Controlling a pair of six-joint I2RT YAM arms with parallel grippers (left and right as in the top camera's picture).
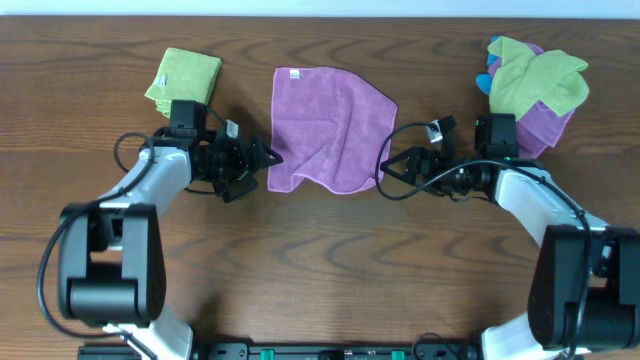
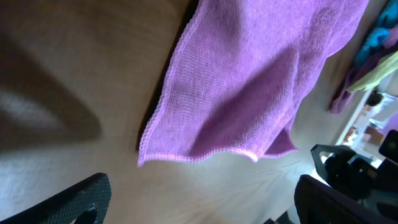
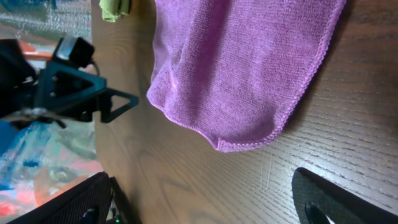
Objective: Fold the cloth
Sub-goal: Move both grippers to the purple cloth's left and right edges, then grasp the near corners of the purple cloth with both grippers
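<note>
A purple cloth (image 1: 329,128) lies spread and a little rumpled on the wooden table, with a white tag at its far edge. My left gripper (image 1: 264,160) is open and empty just left of the cloth's near left corner (image 2: 144,160). My right gripper (image 1: 389,170) is open and empty just right of the cloth's near right corner (image 3: 233,146). Both hover low over the table and touch nothing. The cloth fills the upper part of the left wrist view (image 2: 249,81) and of the right wrist view (image 3: 242,68).
A folded green cloth (image 1: 184,78) lies at the far left. A heap of green, purple and blue cloths (image 1: 535,85) lies at the far right. Cables loop beside both wrists.
</note>
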